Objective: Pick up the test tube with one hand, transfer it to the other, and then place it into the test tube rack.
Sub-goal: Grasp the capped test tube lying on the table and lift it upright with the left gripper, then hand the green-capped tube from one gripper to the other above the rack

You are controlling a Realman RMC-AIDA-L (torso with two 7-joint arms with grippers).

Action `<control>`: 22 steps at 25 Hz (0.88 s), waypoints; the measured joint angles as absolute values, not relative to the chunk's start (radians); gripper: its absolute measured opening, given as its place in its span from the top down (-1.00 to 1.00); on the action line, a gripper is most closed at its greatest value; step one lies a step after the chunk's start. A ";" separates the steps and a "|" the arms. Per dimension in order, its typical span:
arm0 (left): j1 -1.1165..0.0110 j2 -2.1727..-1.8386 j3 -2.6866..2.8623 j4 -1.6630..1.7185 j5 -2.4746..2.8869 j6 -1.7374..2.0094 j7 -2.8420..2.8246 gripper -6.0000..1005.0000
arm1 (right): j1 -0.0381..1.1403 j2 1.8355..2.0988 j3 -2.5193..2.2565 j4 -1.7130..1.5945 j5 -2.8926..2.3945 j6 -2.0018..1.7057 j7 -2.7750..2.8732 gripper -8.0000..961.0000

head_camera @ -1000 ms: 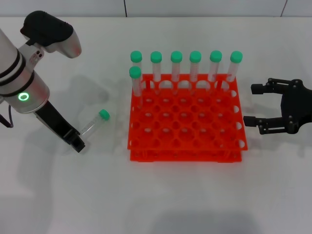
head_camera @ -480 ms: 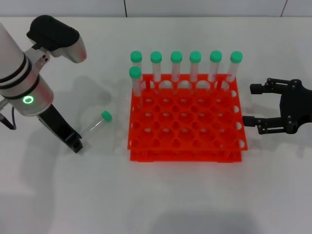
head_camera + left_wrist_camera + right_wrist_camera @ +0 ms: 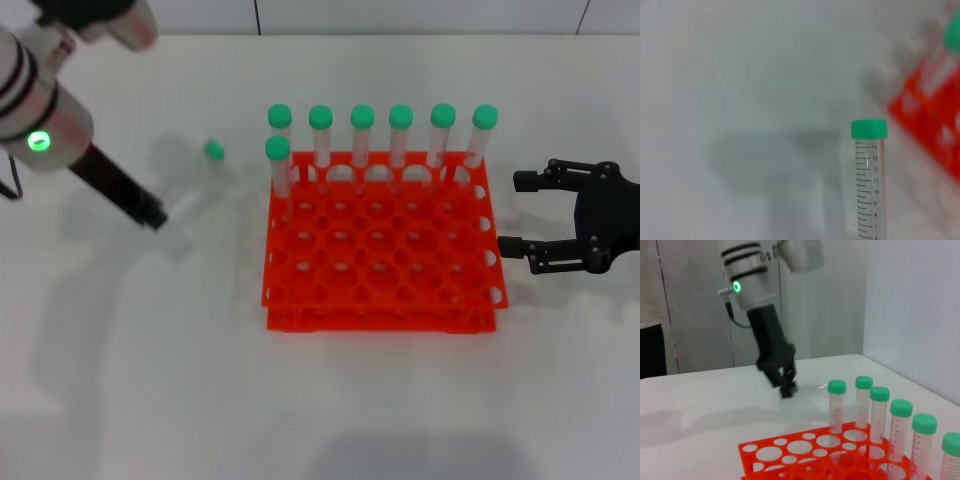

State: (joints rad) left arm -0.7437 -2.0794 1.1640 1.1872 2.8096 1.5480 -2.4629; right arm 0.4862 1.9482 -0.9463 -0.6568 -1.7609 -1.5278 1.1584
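My left gripper hangs above the table left of the test tube rack and is shut on the lower end of the test tube. The tube slants up toward the rack, green cap outermost. The left wrist view shows the same tube close up, clear with printed marks and a green cap. In the right wrist view the left gripper hovers beyond the rack. My right gripper rests open just right of the rack with nothing between its fingers.
Several green-capped tubes stand upright along the rack's back row, and one more stands in the second row at the left. The other holes show no tubes. White table surrounds the rack.
My left arm has risen and drawn back, lifting the test tube off the table where it lay. The right gripper has not moved.
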 joint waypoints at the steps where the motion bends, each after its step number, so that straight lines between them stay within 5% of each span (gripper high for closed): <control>1: -0.744 -2.079 1.164 1.187 2.810 1.548 -2.463 0.61 | 0.486 1.948 -0.946 -0.657 -1.760 -1.528 1.159 -0.75; 15: -0.523 -2.082 1.164 1.290 2.152 1.141 -1.955 0.61 | 0.481 1.961 -0.902 -0.647 -1.750 -1.525 1.154 -0.75; 22: -0.524 -2.067 1.082 1.093 1.771 1.223 -1.640 0.61 | 0.483 1.974 -0.868 -0.647 -1.747 -1.524 1.146 -0.75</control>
State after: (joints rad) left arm -0.5237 -2.0669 1.0825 1.0928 1.7708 1.2231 -1.6396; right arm 0.4830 1.9744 -0.8681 -0.6472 -1.7471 -1.5240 1.1462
